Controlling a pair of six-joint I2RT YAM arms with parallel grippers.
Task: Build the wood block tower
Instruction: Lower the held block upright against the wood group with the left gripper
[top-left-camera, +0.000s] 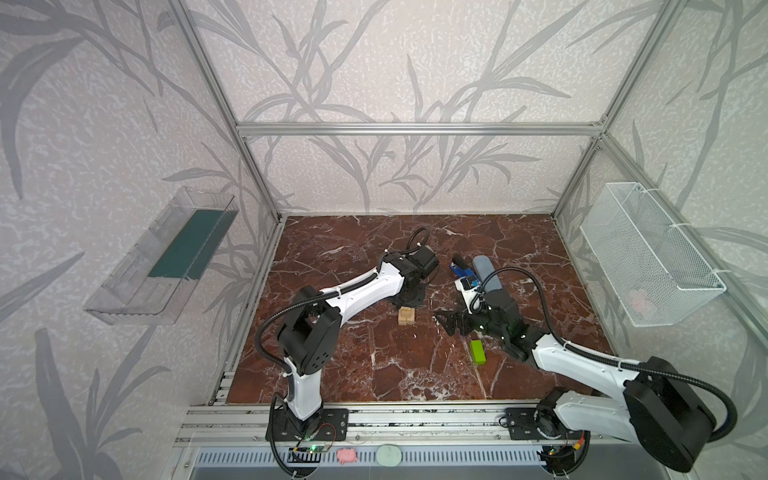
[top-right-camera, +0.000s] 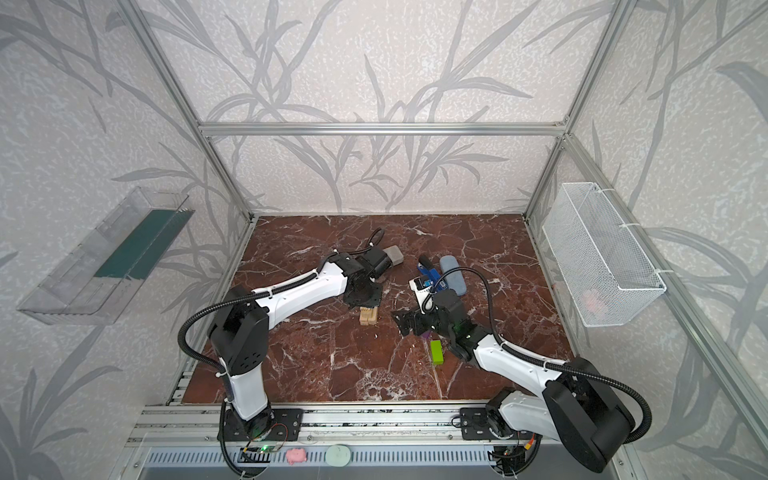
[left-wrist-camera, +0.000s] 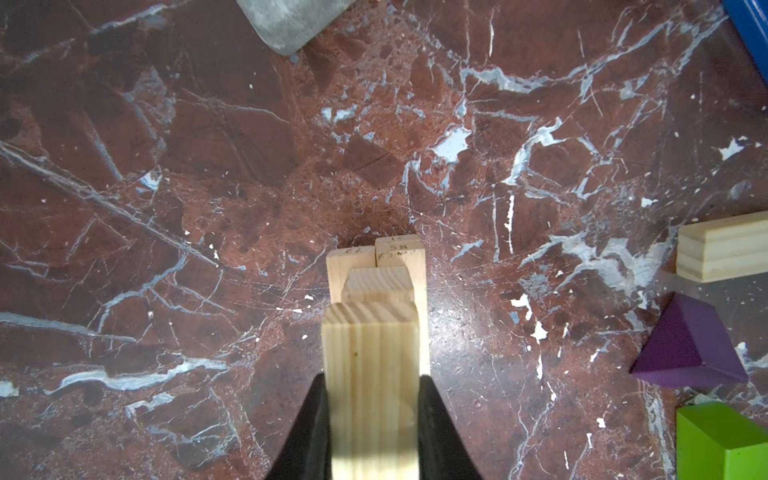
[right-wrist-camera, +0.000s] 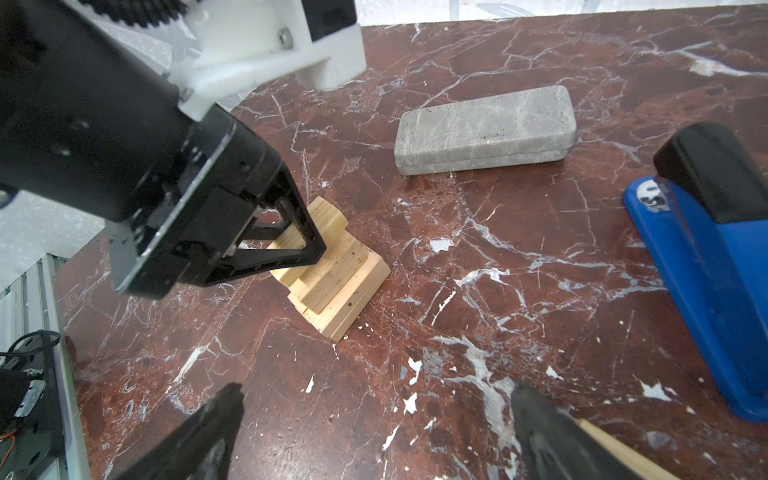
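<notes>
**Tabletop scene, both arms over the work area.** The tower (top-left-camera: 406, 316) is shown as a low stack of pale wood blocks near the middle of the red-brown, white-veined marble tabletop (top-left-camera: 374, 365). In the right wrist view it (right-wrist-camera: 340, 282) is seen as a base layer of square-edged blocks laid side by side, with one block flat on top.

The left gripper (left-wrist-camera: 372, 376) is closed on a pale wood block (left-wrist-camera: 370, 340) with straight grain, held over the tower's far end. Whether this block touches the stack cannot be told. Printed figures are seen on the end faces of two base blocks (left-wrist-camera: 376, 253).

The right gripper (right-wrist-camera: 378, 390) is spread wide and holds nothing. It is set low over bare marble, just beside the tower, with its black body (top-right-camera: 405, 322) between the stack and the loose blocks.

The loose blocks lie on the right-arm side:
- a lime green block (top-left-camera: 477, 352) with a smooth painted face;
- a purple block (left-wrist-camera: 690, 345), partly hidden under the right gripper in a top view (top-right-camera: 424, 332);
- one more pale block (left-wrist-camera: 723, 249).

Behind the tower lies a speckled grey slab (right-wrist-camera: 484, 129) with rounded corners. A blue-and-black stapler (right-wrist-camera: 706, 257) stands to one side of it, and a grey-blue oblong case (top-left-camera: 486, 274) lies just beside the stapler. A white wire-mesh basket (top-left-camera: 648, 257) is fixed to the right wall and a clear plastic tray (top-left-camera: 162, 257) to the left wall.
</notes>
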